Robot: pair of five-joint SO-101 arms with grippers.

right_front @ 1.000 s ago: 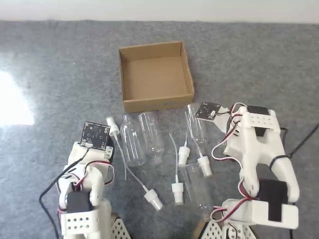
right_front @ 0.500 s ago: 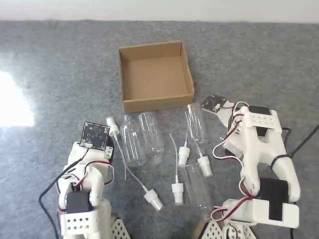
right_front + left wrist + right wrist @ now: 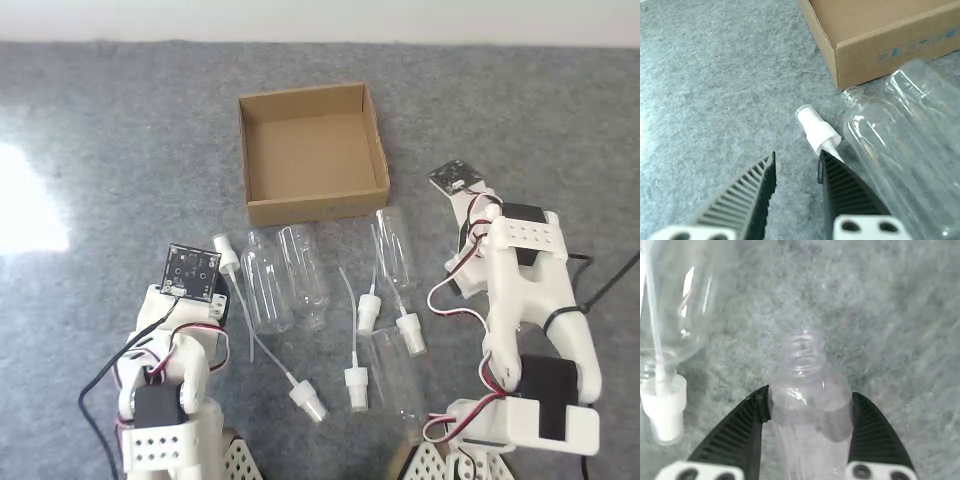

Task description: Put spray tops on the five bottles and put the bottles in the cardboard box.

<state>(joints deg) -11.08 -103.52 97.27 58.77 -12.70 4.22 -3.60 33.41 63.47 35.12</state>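
In the right wrist view my right gripper (image 3: 810, 395) is shut on a clear, uncapped bottle (image 3: 807, 390) whose open neck points away from the camera. Beside it lies another clear bottle (image 3: 677, 300) with a white spray top (image 3: 662, 412) at its mouth. My left gripper (image 3: 796, 157) is open just short of a loose white spray top (image 3: 817, 132), which lies beside a clear bottle (image 3: 890, 150). From above, three bottles (image 3: 265, 280) (image 3: 305, 265) (image 3: 397, 248) lie in front of the cardboard box (image 3: 372, 140), and one more bottle (image 3: 395, 375) lies nearer the arms.
Several loose spray tops (image 3: 355, 385) with long tubes lie between the two arms on the grey carpet. The left arm (image 3: 170, 370) stands at the near left and the right arm (image 3: 525, 300) at the near right. Bare carpet lies behind the box and to its sides.
The right arm's wrist has swung away from the bottles, its camera board going farther back and to the right. The left arm and the loose parts have stayed put.
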